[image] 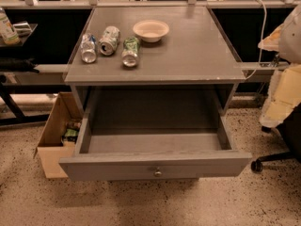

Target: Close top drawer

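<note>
The top drawer (155,166) is a wide grey drawer with a small round silver knob (157,172) at the centre of its flat front. It stands pulled far out of the grey cabinet (188,55) toward the camera, and its shallow box is empty inside. My gripper shows in the camera view. It is the pale, bulky shape (287,88) at the right edge, well to the right of the drawer.
On the cabinet top lie three cans (108,41) on their sides and a cream bowl (151,30). An open cardboard box (54,135) sits on the floor at the left, against the drawer's side. A chair base with a caster (256,165) stands at the right.
</note>
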You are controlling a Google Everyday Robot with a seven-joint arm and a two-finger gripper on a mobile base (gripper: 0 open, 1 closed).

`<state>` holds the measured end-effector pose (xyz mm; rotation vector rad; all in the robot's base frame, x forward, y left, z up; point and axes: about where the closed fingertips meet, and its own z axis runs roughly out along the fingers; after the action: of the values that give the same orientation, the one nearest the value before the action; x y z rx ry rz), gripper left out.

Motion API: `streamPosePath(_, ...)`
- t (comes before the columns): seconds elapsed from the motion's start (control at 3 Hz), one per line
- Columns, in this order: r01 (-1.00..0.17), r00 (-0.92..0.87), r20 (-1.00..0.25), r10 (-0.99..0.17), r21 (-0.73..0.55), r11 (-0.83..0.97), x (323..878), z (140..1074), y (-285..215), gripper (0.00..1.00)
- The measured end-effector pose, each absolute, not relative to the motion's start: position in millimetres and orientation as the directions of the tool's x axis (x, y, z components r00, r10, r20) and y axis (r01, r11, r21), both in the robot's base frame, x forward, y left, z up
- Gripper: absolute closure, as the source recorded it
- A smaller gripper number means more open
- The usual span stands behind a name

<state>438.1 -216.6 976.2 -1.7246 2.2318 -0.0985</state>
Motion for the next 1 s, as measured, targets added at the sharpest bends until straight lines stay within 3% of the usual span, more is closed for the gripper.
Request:
streamPosePath(0.33,-0.931,-0.221,-0.207,-0.953,-0.246,0.27,438.1,976.2,-216.6,0.0)
streamPosePath(1.0,-0.977,-0.063,-0.232,-0.971,-0.183,0.107,429.4,891.8,-182.8,0.0)
